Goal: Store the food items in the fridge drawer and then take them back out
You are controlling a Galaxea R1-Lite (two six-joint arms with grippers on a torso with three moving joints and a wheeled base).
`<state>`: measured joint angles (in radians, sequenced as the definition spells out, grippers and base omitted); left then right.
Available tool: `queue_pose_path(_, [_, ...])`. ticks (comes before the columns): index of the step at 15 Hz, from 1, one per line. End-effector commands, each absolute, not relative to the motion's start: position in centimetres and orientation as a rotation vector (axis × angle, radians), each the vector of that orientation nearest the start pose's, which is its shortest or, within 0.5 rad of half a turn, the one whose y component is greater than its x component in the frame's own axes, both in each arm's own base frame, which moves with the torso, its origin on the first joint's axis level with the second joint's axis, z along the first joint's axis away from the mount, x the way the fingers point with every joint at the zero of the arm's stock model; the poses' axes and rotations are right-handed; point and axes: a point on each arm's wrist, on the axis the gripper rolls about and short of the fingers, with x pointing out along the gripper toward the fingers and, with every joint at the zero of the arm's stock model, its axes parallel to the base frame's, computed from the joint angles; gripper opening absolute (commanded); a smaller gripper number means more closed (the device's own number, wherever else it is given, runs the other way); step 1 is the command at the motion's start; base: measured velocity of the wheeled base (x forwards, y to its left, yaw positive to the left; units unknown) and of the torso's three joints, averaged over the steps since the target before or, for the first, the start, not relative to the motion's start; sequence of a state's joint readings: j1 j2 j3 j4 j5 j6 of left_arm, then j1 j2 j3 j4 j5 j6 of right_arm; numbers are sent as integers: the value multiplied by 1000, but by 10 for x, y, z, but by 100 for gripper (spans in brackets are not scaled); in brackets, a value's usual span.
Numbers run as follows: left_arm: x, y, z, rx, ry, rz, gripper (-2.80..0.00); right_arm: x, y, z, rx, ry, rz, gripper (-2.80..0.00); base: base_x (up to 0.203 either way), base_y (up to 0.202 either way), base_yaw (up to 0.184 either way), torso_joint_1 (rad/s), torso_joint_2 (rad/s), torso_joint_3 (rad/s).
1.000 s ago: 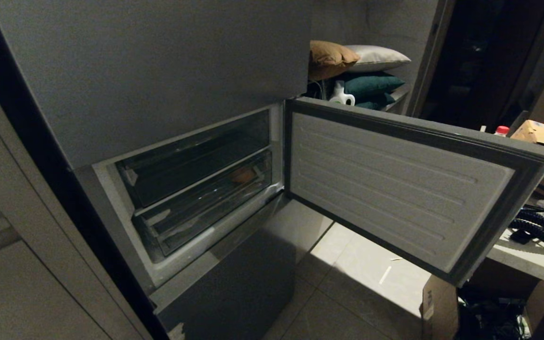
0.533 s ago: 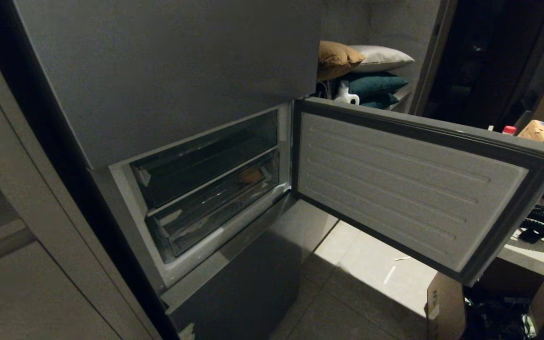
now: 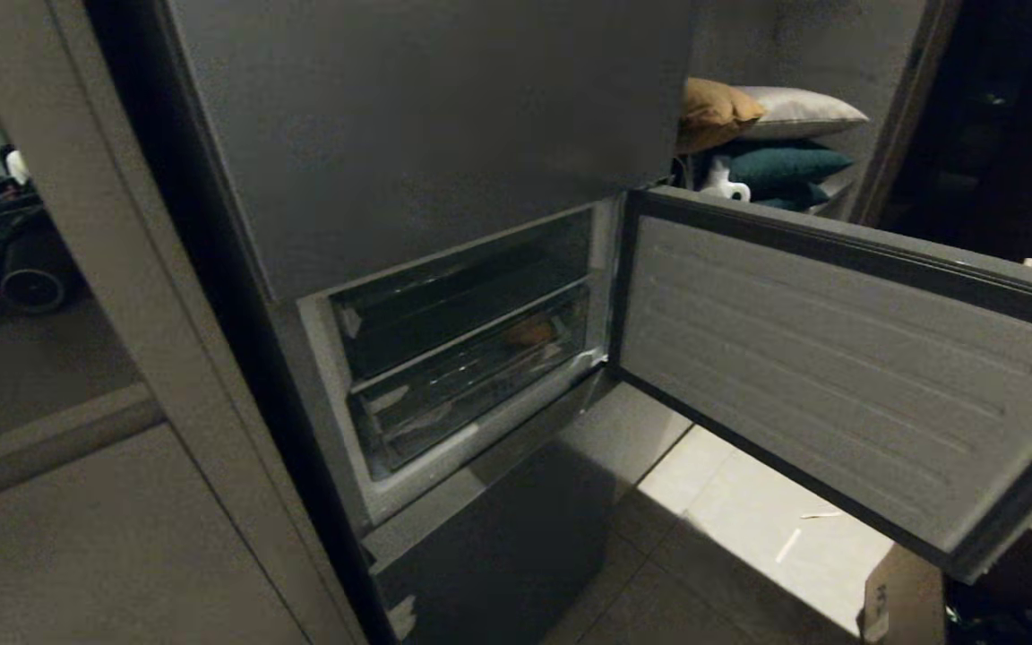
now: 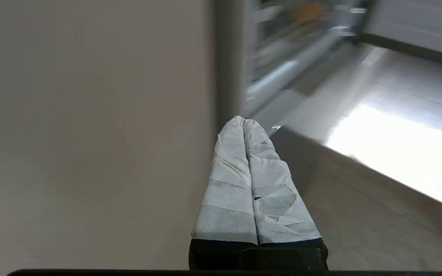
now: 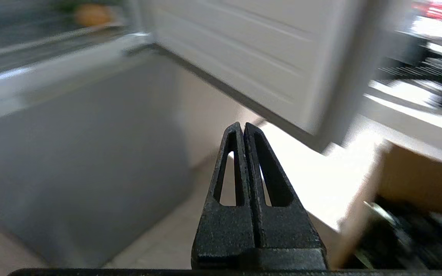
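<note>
Left end effector (image 4: 243,120) fingers pressed together, empty, right end effector (image 5: 243,126) likewise closed and empty, both aimed low toward fridge front, fridge drawer (image 3: 471,376) pushed in, orange-tan item, probably the potato (image 3: 529,333), inside.

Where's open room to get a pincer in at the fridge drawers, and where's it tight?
Free: the lit floor tiles between the lower grey panel and the swung-open door, giving a straight approach to the drawer fronts. Tight: the lower drawer sits closed under the upper one, with the potato inside at the door end. Boxes crowd below the door's far edge.
</note>
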<state>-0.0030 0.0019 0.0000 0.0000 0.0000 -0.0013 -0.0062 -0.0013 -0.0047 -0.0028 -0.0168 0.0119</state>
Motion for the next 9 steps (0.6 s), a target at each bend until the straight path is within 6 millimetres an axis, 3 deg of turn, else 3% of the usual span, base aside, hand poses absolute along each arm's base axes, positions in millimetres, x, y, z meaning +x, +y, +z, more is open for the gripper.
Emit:
queue_pose_path(1, [-23, 0, 76, -2, 3, -3, -280, -23, 0, 77, 12, -9, -24, -280, 0, -10, 178, -1, -5, 11])
queue_pose_path(9, [-23, 0, 76, -2, 3, -3, -280, -23, 0, 77, 12, -9, -24, -280, 0, -8, 174, 3, 1, 4])
